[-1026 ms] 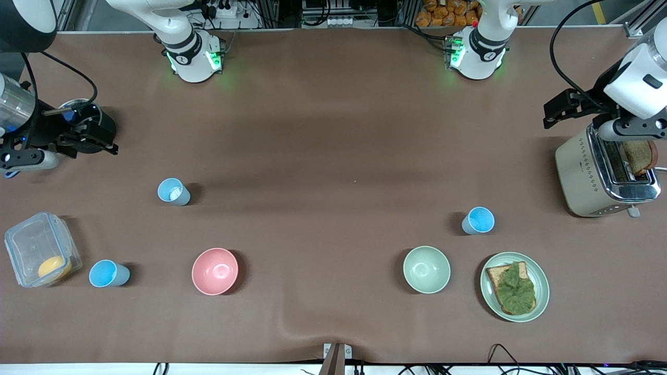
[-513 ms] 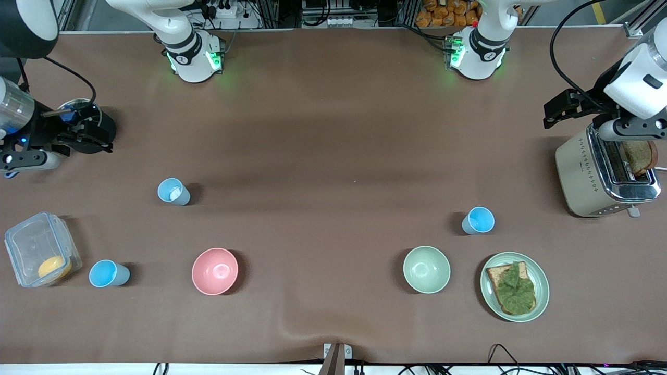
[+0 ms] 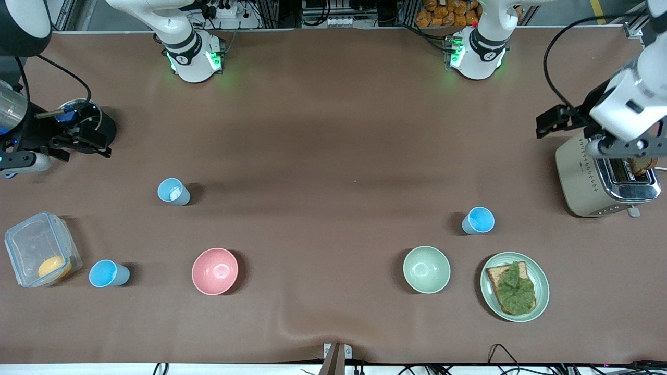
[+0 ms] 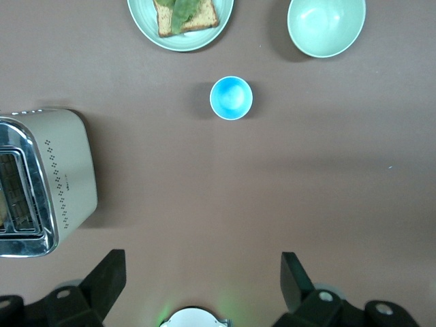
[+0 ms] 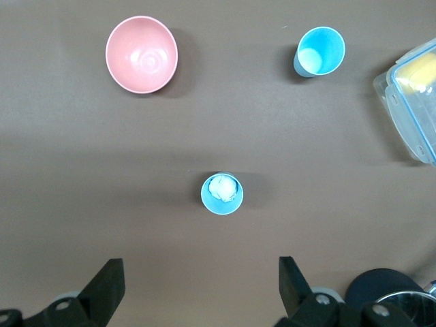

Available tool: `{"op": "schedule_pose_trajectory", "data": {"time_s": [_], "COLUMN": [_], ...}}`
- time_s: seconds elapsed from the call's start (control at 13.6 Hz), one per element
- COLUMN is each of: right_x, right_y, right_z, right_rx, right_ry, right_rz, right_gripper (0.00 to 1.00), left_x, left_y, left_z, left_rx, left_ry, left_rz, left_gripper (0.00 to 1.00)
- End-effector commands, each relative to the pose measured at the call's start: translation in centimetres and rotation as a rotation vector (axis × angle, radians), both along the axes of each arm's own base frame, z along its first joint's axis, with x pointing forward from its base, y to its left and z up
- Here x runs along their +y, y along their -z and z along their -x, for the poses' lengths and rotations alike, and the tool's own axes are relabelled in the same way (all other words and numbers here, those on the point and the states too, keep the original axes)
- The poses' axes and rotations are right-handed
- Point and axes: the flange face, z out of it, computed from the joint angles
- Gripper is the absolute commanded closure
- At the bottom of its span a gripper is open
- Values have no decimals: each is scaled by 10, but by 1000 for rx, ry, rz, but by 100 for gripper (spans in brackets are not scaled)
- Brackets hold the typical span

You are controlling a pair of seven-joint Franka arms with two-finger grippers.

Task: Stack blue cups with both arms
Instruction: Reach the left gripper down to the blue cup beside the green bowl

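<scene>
Three blue cups stand upright and apart. The paler cup with a white patch inside (image 3: 173,191) (image 5: 222,193) is toward the right arm's end. A bright blue cup (image 3: 108,274) (image 5: 319,51) stands nearer the front camera, beside the clear box. Another bright blue cup (image 3: 478,220) (image 4: 231,97) is toward the left arm's end. My right gripper (image 3: 78,147) (image 5: 200,268) hangs open and empty, high over the table at the right arm's end. High over the toaster, my left gripper (image 3: 622,151) (image 4: 201,262) is open and empty too.
A pink bowl (image 3: 214,271), a pale green bowl (image 3: 426,269) and a plate (image 3: 542,291) with toast and lettuce sit near the front. The toaster (image 3: 583,177) holds bread. A clear box (image 3: 31,239) and a black pot (image 3: 101,127) are at the right arm's end.
My left arm's hand has shifted a little over the toaster, downward. My right hand has drifted slightly toward the right arm's end. The cups have not moved.
</scene>
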Motion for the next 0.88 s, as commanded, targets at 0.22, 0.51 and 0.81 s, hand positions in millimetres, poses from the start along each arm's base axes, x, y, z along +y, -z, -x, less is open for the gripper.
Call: {"op": "schedule_pose_trajectory", "data": {"time_s": [0.22, 0.51, 0.81], "right_x": [-1, -2, -1], "right_y": [-4, -4, -2], "right_z": [-4, -3, -3], "right_rx": [-33, -30, -25], "right_ry": [54, 53, 51], "right_rz": [-18, -16, -12], "right_gripper": [0, 0, 0], "left_x": [5, -1, 1], "left_y": [72, 171, 260], "left_z": [-35, -55, -52], "left_rx": [77, 107, 47], "left_ry": [35, 57, 81], "left_rz": [-30, -51, -77], "left_gripper": [0, 0, 0]}}
